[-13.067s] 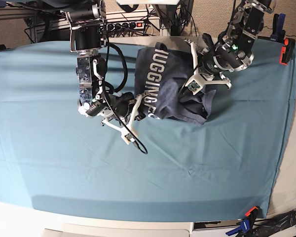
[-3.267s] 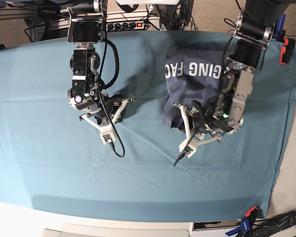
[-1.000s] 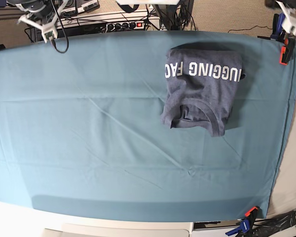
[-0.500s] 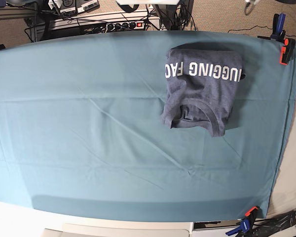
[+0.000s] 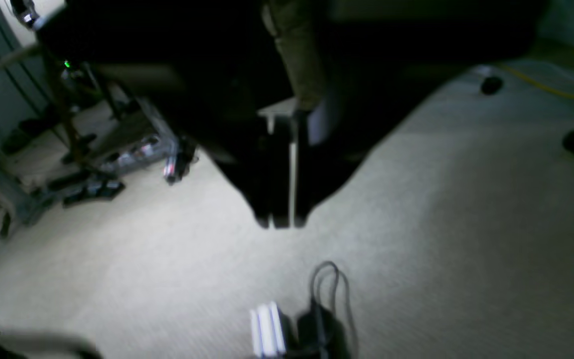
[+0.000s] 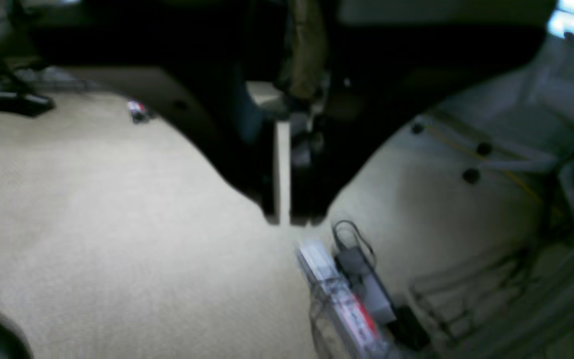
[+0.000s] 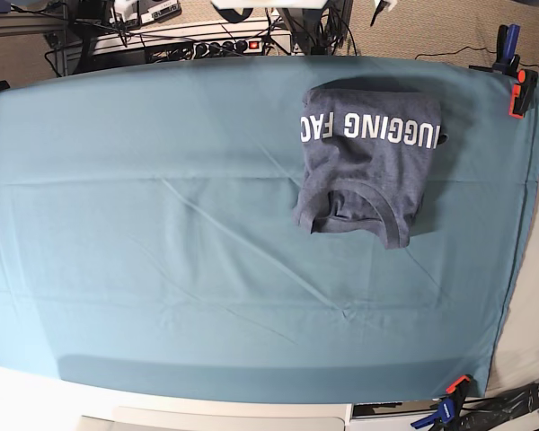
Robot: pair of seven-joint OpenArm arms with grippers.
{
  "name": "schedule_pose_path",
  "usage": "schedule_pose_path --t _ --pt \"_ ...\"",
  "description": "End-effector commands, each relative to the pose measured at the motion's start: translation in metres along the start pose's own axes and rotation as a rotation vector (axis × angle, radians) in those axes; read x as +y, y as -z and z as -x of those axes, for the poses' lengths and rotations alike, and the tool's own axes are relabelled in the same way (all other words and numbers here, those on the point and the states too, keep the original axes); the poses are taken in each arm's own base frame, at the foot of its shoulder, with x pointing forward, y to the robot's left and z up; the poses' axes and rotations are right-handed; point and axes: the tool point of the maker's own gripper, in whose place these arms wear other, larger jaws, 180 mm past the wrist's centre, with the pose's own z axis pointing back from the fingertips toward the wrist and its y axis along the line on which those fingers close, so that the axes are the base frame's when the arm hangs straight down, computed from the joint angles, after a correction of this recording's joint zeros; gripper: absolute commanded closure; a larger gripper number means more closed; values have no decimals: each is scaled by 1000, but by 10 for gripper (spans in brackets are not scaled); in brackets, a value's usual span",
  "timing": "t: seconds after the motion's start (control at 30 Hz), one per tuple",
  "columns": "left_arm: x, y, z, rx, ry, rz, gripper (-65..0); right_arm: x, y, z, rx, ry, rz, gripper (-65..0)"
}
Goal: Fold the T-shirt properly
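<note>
The T-shirt (image 7: 368,162) lies folded in the upper right of the base view, a compact blue-grey bundle on the teal table cloth (image 7: 162,269). Its white block lettering runs across the upper part of the bundle, upside down from this camera, and the ribbed crew neck curves along its lower edge. Only the tips of my arms show at the top edge of that view.

My left gripper (image 5: 281,219) appears at the centre of the left wrist view, its two dark fingers pressed together with no gap I can make out and nothing between them. It hangs over pale carpet (image 5: 416,224), with a looped black cable (image 5: 329,294) near the bottom of the frame (the picture is blurred, so finer detail is lost).

My right gripper (image 6: 283,217) sits at the centre of the right wrist view, jaws closed on each other, a pale strip showing along the seam, and empty. Below it lies a clear, red-marked object (image 6: 342,299) that I cannot identify, beside a black cable.

An orange clamp (image 7: 519,94) grips the cloth at the upper right edge of the base view, and another clamp (image 7: 449,400) at the lower right.
</note>
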Motion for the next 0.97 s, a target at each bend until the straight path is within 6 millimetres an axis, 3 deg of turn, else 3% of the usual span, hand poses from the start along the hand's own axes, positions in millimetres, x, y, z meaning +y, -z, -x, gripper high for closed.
schedule_pose_path --t 0.0,0.1,0.2,0.33,0.43,0.53,0.67,0.93 --pt "3 3 -3 -15 -7 -17 0 -9 0 -16 -61 14 34 -50" --pt "21 10 -37 -133 -47 -106 0 -13 8 -45 -166 14 133 -50" --pt "31 17 -58 -170 -77 -181 0 -4 13 -69 -201 -47 178 -50" --pt "13 30 -79 -175 -48 -178 0 22 20 -100 -244 -74 189 -50" --pt "-6 34 -96 -195 -46 -160 0 50 27 -111 -258 -73 155 -50" --pt "-19 36 -105 -210 -49 -151 0 66 33 -107 -240 -68 128 -50" --pt "-34 39 -107 -209 -51 -127 0 68 35 -99 -220 -66 124 -50" --pt "-36 39 -108 -213 -68 -121 0 67 36 -96 -216 -65 125 -50"
